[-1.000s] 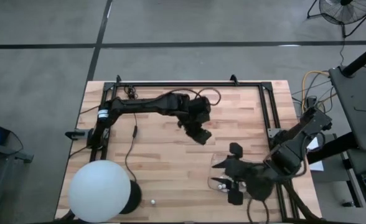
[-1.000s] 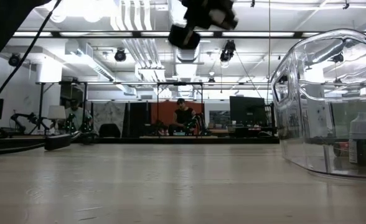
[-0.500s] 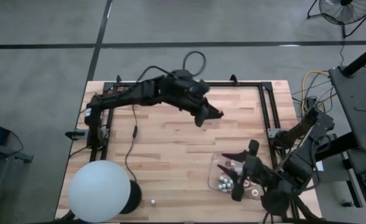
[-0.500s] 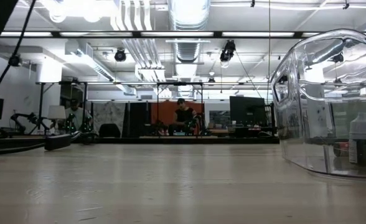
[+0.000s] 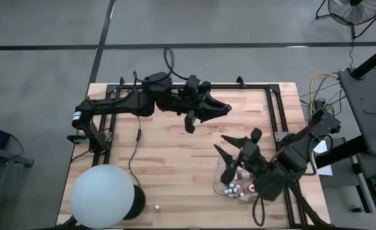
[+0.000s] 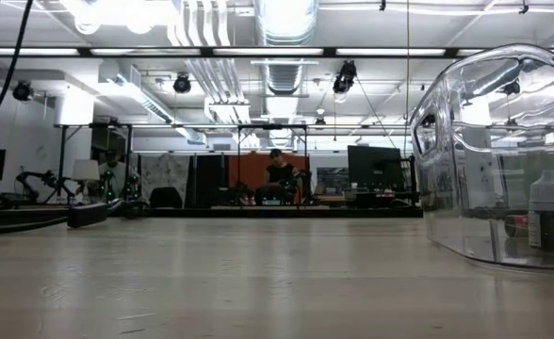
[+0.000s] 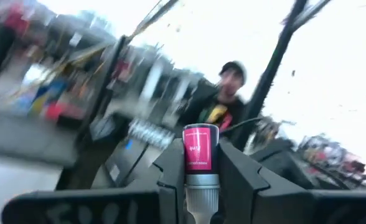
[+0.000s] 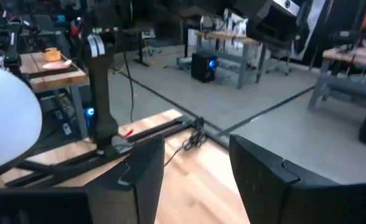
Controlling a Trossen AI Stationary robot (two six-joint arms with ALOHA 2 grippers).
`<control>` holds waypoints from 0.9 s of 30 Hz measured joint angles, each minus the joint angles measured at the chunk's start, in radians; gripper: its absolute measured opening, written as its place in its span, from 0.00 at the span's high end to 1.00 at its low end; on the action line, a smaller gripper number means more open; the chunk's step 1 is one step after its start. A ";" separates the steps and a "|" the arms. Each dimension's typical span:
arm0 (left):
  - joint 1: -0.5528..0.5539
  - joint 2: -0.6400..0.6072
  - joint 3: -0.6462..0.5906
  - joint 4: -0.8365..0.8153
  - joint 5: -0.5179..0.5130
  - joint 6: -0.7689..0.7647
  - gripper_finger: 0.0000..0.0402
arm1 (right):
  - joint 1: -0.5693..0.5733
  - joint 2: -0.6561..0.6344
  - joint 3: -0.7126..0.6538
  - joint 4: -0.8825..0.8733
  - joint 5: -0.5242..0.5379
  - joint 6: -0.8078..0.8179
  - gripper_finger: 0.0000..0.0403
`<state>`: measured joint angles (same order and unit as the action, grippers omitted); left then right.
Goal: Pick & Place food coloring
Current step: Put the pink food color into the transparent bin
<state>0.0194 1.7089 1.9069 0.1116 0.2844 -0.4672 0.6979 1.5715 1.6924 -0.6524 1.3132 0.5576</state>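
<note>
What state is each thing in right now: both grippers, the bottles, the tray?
left gripper: raised over the table's far side, fingers shut on a red-labelled bottle.
right gripper: fingers open, empty, above the tray.
clear tray: upright, holding several bottles.
white ball: resting at the near left corner.

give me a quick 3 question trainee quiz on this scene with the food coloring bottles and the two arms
1. True or false: the left hand is shut on a red-labelled bottle.
2. Where do the rest of the small bottles lie?
A. beside the big white ball
B. in the clear plastic tray
C. on the floor
3. Fill in: the right hand is ____ and holds nothing.

Key
1. True: the left wrist view shows the bottle clamped between the two fingers, raised above the table.
2. B: the high view shows them clustered in the tray at the table's near right.
3. open: its fingers stand spread above the tray.
</note>
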 joint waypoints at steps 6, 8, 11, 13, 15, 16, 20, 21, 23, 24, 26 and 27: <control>-0.003 -0.064 -0.123 0.305 0.035 0.015 0.87 | -0.050 0.000 0.000 0.367 -0.074 -0.399 0.58; -0.003 -0.073 -0.159 0.448 0.033 0.016 0.87 | -0.068 0.000 0.000 0.506 -0.136 -0.520 0.58; -0.003 -0.092 -0.210 0.653 0.031 0.008 0.87 | -0.093 0.000 0.000 0.675 -0.192 -0.677 0.58; -0.003 -0.107 -0.238 0.752 0.029 0.006 0.87 | -0.110 0.000 0.000 0.765 -0.214 -0.765 0.58; -0.003 -0.110 -0.255 0.824 0.029 0.005 0.87 | -0.128 0.000 0.000 0.848 -0.254 -0.841 0.58; -0.003 -0.111 -0.263 0.851 0.028 0.005 0.87 | -0.138 0.000 0.000 0.884 -0.281 -0.869 0.58; -0.003 -0.110 -0.287 0.945 0.029 0.004 0.87 | -0.195 0.000 0.000 0.950 -0.427 -0.889 0.58; -0.004 -0.110 -0.293 0.966 0.029 0.004 0.87 | -0.212 0.000 0.000 0.951 -0.455 -0.874 0.58; -0.004 -0.107 -0.301 1.013 0.029 -0.009 0.87 | -0.239 0.000 0.000 0.947 -0.500 -0.857 0.58; -0.004 -0.106 -0.304 1.042 0.028 -0.030 0.87 | -0.249 0.000 0.000 0.942 -0.519 -0.866 0.58; -0.004 -0.104 -0.307 1.109 0.028 -0.078 0.87 | -0.263 -0.001 0.000 0.922 -0.556 -0.932 0.58; -0.004 -0.104 -0.307 1.141 0.026 -0.092 0.87 | -0.266 -0.001 0.000 0.918 -0.570 -0.980 0.58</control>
<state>0.0158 1.6047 1.5997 1.2528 0.3108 -0.5589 0.4319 1.5707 1.6924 0.2659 0.7429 -0.4223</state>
